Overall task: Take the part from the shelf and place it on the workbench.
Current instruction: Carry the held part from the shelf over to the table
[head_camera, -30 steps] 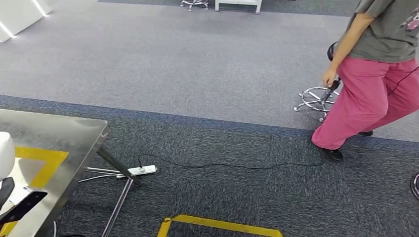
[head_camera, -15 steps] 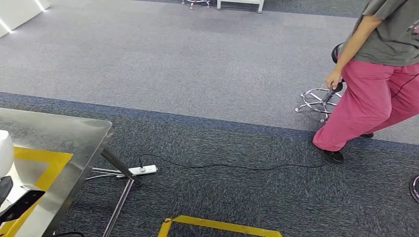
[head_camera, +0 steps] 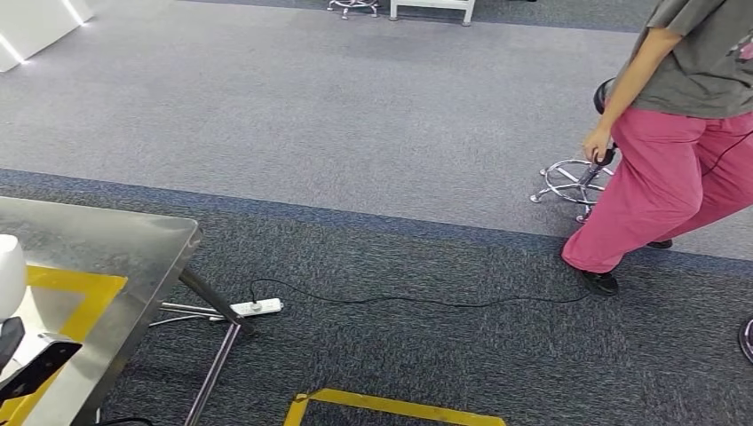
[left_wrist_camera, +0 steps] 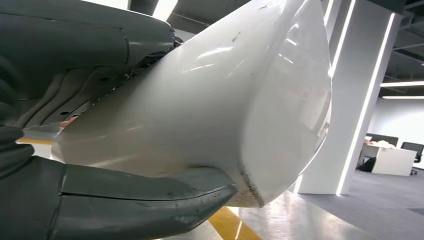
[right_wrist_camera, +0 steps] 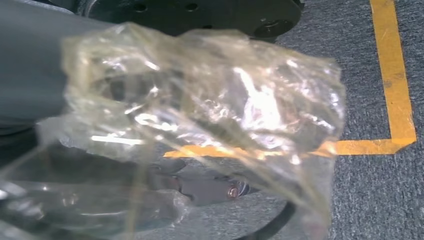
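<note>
Two hands, one load: the left hand has the white part clamped between thick thumb and upper fingers, right over the workbench.
Where the part is: off the shelf, carried at the near end of the steel bench; from the head view its rounded white edge hangs above the yellow tape marking on the top.
Risk one: that shell looks smooth and glossy, and the thumb only catches its lower rim. A jolt from a step could let it slide out and knock the steel.
Risk two: the bench corner is close to the hand's dark fingers. Lowering off-target could set the part half over the edge, I'd say.
Risk three: a person in pink trousers stands by a stool well off to the right, and a black cable runs from a power strip across the carpet near the bench leg. Feet could snag it if the robot shuffles closer.
Left hand state: closed round the part, firm contact above and below.
Right hand: the right hand hangs low over carpet and a yellow floor line, wrapped in crinkled clear plastic film; fingers blurred behind it, so I cannot tell whether they are spread or curled.
Stage, my guess: just the set-down left.
</note>
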